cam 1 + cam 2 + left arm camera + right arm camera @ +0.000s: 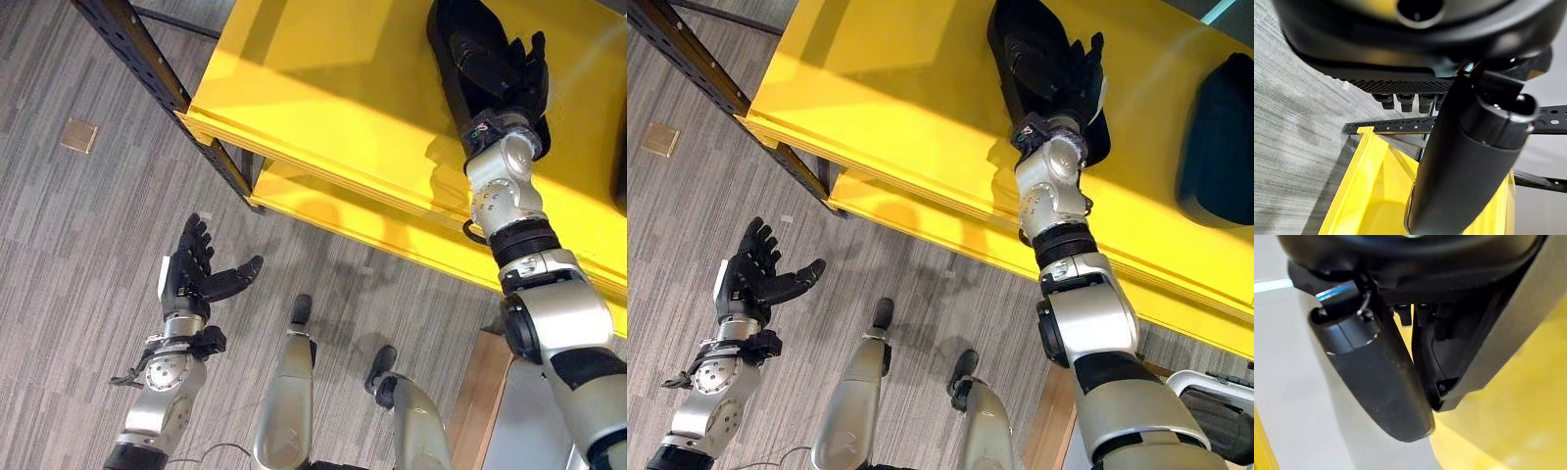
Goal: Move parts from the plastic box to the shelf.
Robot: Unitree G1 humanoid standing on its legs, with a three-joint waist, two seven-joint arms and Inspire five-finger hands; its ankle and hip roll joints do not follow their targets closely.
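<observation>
Right hand open at black part on yellow shelf, fingers half hidden; left hand spread.

Grey striped carpet floor with a small, perhaps brass, plate.

My head camera's two eyes look steeply down from nearly the same spot, and both take in the yellow shelf, the grey floor and the dark part lying on the shelf. My left wrist camera sits very close behind the left robot hand and faces along it toward the shelf's yellow edge and black frame. My right wrist camera looks from just as close along the right robot hand, pressed against that same part on the shelf.
</observation>
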